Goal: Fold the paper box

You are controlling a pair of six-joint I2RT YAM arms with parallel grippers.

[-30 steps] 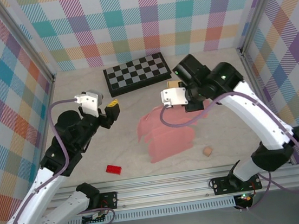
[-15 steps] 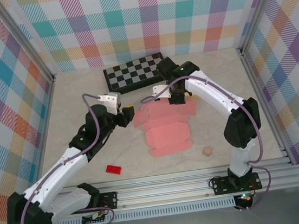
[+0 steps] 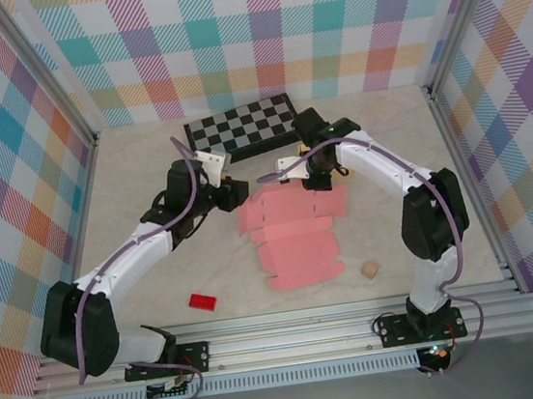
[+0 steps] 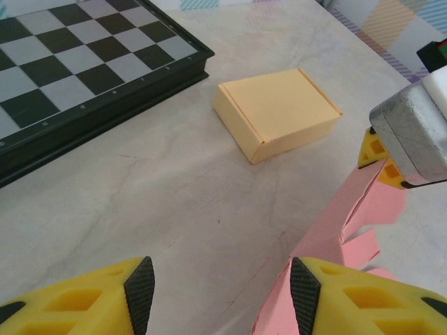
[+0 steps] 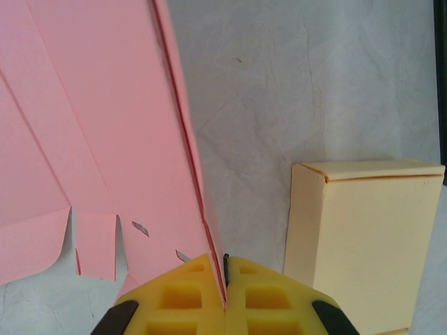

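The pink paper box (image 3: 295, 235) was unfolded, its far edge lifted off the counter, pinched in the closed right tool (image 5: 225, 283). The left tool (image 4: 222, 296) hovered open and empty beside the sheet's left corner; best to grip there squarely so the crease runs straight

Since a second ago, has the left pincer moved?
Yes. Against the chessboard in the top view, the left pincer has shifted right, from below its near-left corner to further along its near edge, beside the pink paper sheet.
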